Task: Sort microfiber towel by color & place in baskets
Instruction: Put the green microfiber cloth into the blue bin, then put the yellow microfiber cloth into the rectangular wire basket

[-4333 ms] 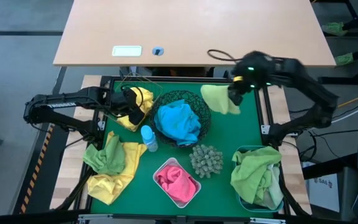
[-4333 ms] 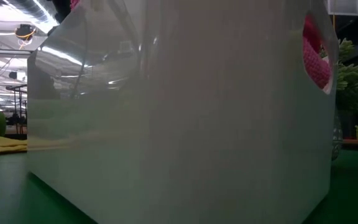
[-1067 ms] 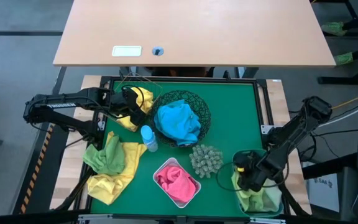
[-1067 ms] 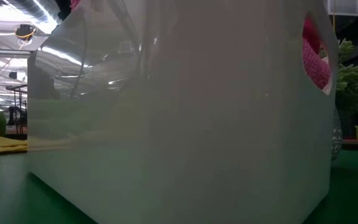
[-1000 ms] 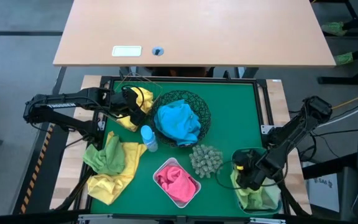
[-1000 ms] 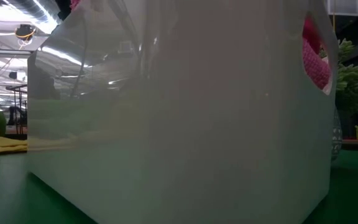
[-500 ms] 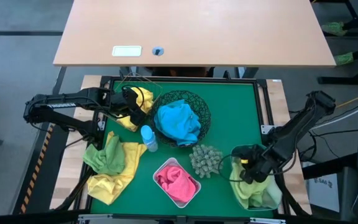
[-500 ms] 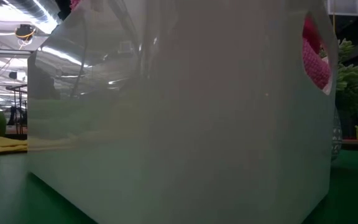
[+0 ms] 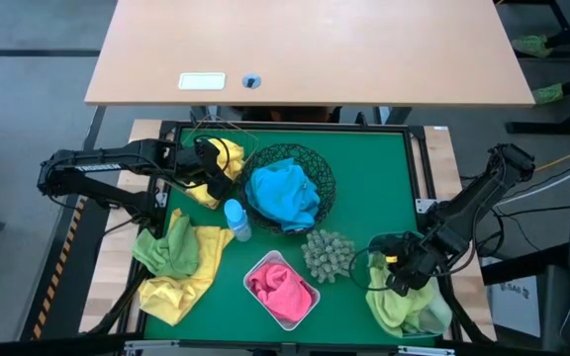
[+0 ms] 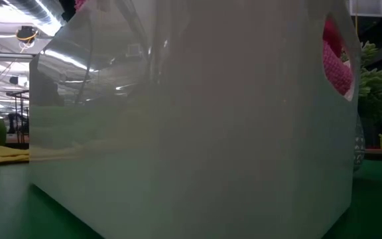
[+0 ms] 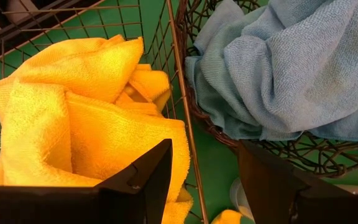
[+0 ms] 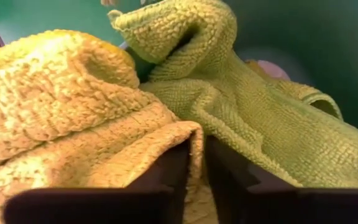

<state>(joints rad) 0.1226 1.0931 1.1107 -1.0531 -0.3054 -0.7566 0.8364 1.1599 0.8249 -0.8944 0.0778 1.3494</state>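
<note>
Lime towel (image 12: 104,124) between right pincer (image 12: 196,177) fingers, over blue tub (image 9: 375,247)

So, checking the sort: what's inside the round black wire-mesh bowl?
The round black wire-mesh bowl holds crumpled bright blue towels. Anything underneath them, and the bowl's bottom, is covered.

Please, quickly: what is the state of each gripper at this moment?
Left gripper: open, holding nothing, above the yellow towel in the wire basket.
Right gripper: nearly shut on a fold of lime green towel over the blue tub.
</note>
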